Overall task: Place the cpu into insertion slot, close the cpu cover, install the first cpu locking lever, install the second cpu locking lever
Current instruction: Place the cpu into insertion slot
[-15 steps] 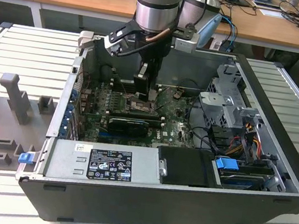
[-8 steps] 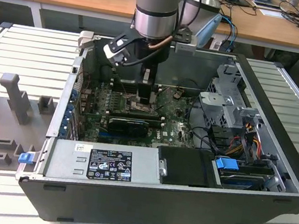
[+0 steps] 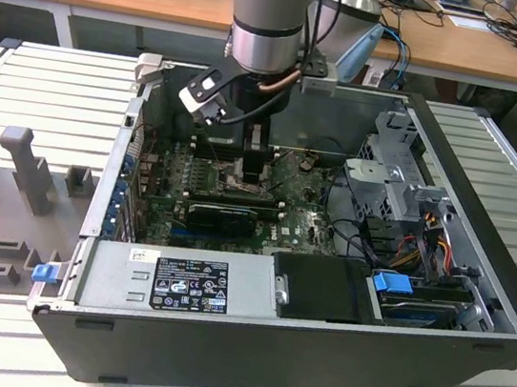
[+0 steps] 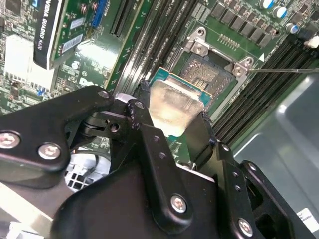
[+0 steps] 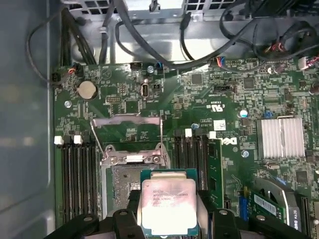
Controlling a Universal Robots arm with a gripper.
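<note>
My gripper (image 4: 172, 118) is shut on the cpu (image 4: 172, 105), a square chip with a pale metal top, with one black finger on each of two opposite edges. In the first wrist view the cpu (image 5: 167, 203) hangs over one end of the open insertion slot (image 5: 127, 179), between the fingers (image 5: 130, 209). The slot's contact field (image 4: 205, 74) lies bare beyond the chip. The cpu cover (image 5: 127, 119) stands flipped open past the slot, with thin wire levers (image 5: 162, 135) raised beside it. In the exterior view the gripper (image 3: 254, 169) reaches down into the open computer case, over the green motherboard (image 3: 307, 222).
Black memory slots (image 5: 75, 179) flank the socket on both sides. A black graphics card (image 3: 222, 215) lies close by, and a finned heat sink (image 5: 280, 137) sits further off. The power supply (image 3: 188, 285), drive cage (image 3: 391, 174) and loose cables (image 5: 149, 45) line the case walls.
</note>
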